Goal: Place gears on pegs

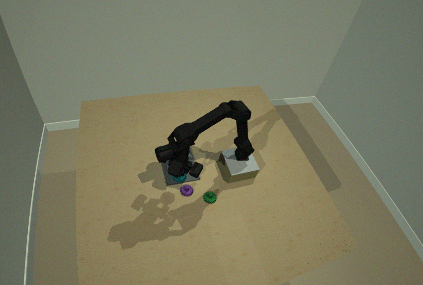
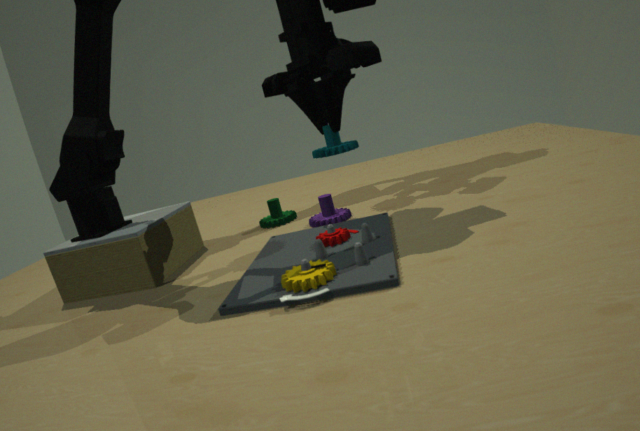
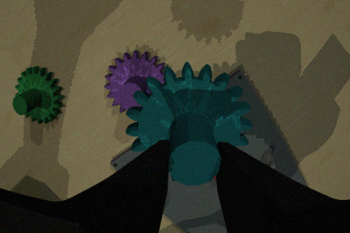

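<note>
Gripped by its stem between the closed fingers of the black gripper (image 1: 180,175) (image 2: 329,129) (image 3: 194,162), a teal gear (image 1: 179,178) (image 2: 335,148) (image 3: 196,101) hangs in the air w/ its toothed disc down, center of the exterior frame; the grey board (image 1: 185,180) (image 2: 258,281) (image 3: 284,139) lies on the wooden table (image 1: 232,233) (image 2: 439,359) (image 3: 88,132), lower center of same view. A red gear (image 2: 333,236) sits toward the board's far side; a yellow gear (image 2: 294,281) w/ black stripe sits at the near side, by a white arrow (image 2: 304,296); three grey pegs (image 2: 360,255) stand bare, one approx. between the two gears, two to their right in the ext. view. A purple gear (image 1: 186,190) (image 2: 330,217) (image 3: 130,80) stands stem-up on the table just beyond the board; a green gear (image 1: 209,197) (image 2: 278,218) (image 3: 40,95), also stem-up, stands to its left in the ext. and wrist views.
</note>
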Available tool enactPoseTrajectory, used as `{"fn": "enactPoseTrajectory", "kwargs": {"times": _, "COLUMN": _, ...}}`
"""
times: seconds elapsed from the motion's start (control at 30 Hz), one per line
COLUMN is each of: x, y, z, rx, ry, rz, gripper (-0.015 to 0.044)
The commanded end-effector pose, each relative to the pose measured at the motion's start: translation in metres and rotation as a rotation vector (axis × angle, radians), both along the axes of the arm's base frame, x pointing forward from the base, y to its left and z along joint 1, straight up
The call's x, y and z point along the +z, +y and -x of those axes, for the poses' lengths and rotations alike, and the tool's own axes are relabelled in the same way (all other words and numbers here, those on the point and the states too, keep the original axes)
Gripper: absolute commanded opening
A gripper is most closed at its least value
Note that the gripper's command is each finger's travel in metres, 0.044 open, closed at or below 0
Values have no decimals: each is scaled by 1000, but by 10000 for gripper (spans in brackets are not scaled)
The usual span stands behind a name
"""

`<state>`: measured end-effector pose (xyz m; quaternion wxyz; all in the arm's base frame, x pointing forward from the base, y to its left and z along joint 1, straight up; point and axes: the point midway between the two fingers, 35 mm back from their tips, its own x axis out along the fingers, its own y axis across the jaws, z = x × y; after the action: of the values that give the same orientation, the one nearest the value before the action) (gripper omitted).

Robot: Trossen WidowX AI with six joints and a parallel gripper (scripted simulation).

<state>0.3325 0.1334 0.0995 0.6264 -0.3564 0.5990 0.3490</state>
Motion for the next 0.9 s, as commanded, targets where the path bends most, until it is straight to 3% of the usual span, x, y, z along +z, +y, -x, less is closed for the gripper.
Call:
{"fn": "enactPoseTrajectory", "kwargs": {"times": 0.0, "x": -6, "y": -10, "z": -6, "rx": 5, "ry": 2, "rz": 6, "gripper": 0}}
{"fn": "enactPoseTrajectory", "kwargs": {"times": 0.87, "x": -29, "y": -74, "z": -36, "rx": 24, "ry": -2, "rz": 11, "gripper": 0}}
